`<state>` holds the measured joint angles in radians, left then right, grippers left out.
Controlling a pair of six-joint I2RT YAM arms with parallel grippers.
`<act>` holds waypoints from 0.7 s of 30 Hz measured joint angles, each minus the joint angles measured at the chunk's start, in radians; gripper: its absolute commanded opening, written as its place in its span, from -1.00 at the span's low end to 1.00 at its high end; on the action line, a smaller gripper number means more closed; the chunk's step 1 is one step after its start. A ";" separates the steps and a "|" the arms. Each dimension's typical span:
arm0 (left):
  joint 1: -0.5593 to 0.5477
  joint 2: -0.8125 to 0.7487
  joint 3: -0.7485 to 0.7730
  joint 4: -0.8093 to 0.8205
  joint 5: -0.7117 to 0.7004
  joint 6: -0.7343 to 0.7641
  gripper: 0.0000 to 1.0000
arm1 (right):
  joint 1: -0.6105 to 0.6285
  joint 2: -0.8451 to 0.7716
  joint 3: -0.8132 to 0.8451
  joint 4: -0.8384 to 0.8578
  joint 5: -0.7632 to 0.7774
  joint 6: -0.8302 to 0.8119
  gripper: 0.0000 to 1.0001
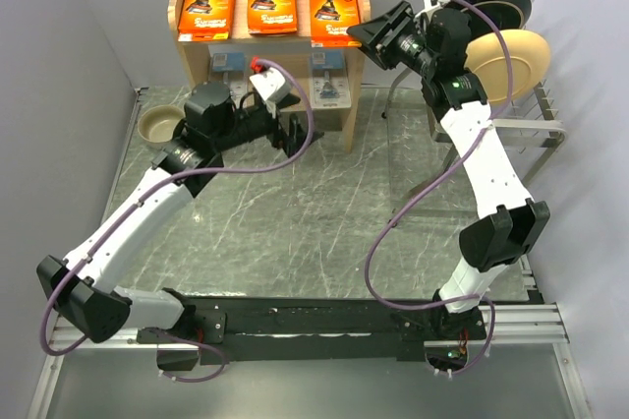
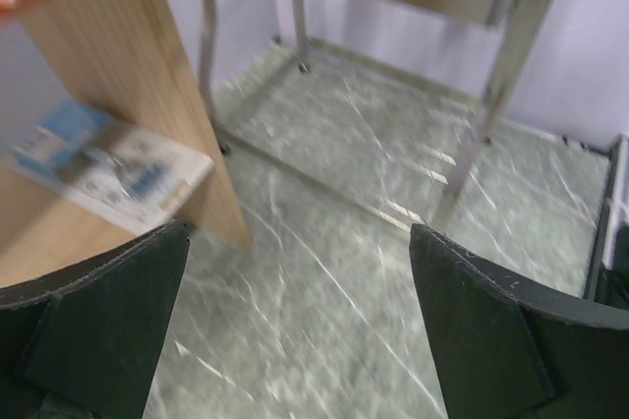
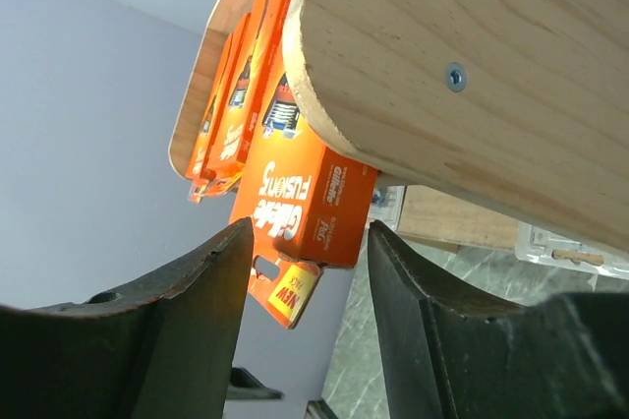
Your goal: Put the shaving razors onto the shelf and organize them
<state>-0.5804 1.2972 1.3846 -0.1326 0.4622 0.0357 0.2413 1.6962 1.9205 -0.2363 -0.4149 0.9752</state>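
Note:
The wooden shelf (image 1: 267, 35) stands at the back centre. Three orange razor packs (image 1: 272, 3) lie side by side on its top tray. Two clear blister packs (image 1: 327, 75) lie on the lower board, one left (image 1: 228, 63) and one right. My left gripper (image 1: 295, 134) is open and empty in front of the shelf, high over the table. In the left wrist view (image 2: 300, 330) a blister pack (image 2: 108, 163) shows beside the side panel. My right gripper (image 1: 369, 33) is open at the shelf's right end. In the right wrist view (image 3: 310, 232) its jaws frame the overhanging right orange pack (image 3: 305, 193) without gripping it.
A wire dish rack (image 1: 536, 129) stands at the right with a black plate (image 1: 496, 1) and a beige plate (image 1: 511, 60), close behind my right wrist. A beige bowl (image 1: 162, 124) sits left of the shelf. The rack's legs (image 2: 491, 94) show ahead of my left gripper.

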 measured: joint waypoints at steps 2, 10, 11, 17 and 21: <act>0.000 0.018 0.032 0.022 -0.016 -0.005 0.99 | 0.000 -0.007 -0.011 0.003 0.002 0.000 0.16; 0.000 0.093 0.143 0.074 -0.097 -0.003 0.31 | 0.000 -0.039 -0.059 0.003 0.006 -0.003 0.18; 0.000 0.101 0.150 0.079 -0.105 -0.002 0.12 | 0.000 -0.053 -0.077 0.003 0.006 -0.005 0.18; -0.002 0.121 0.151 0.116 -0.128 -0.002 -0.99 | 0.000 -0.200 -0.227 -0.011 0.007 -0.005 0.20; -0.006 0.146 0.160 0.142 -0.152 -0.003 -0.99 | 0.000 -0.288 -0.309 -0.006 0.003 -0.005 0.20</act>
<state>-0.5865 1.4429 1.5444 0.0093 0.3103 0.0326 0.2413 1.4086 1.6112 -0.2420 -0.4118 0.9707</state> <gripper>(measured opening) 0.017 0.598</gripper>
